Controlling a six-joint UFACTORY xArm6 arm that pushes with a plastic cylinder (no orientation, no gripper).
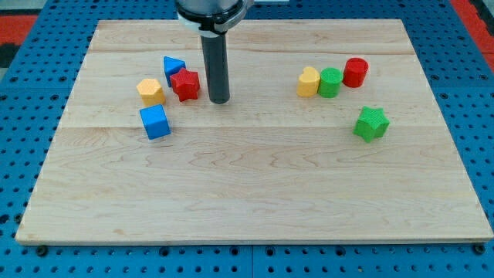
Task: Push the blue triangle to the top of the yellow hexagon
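Resting my tip beside the red star.

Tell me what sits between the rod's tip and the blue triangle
In the camera view, the red star lies between my tip and the blue triangle, touching the triangle.

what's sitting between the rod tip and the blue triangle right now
The red star sits between my tip and the blue triangle, touching the triangle. The yellow hexagon lies just below-left of the triangle.
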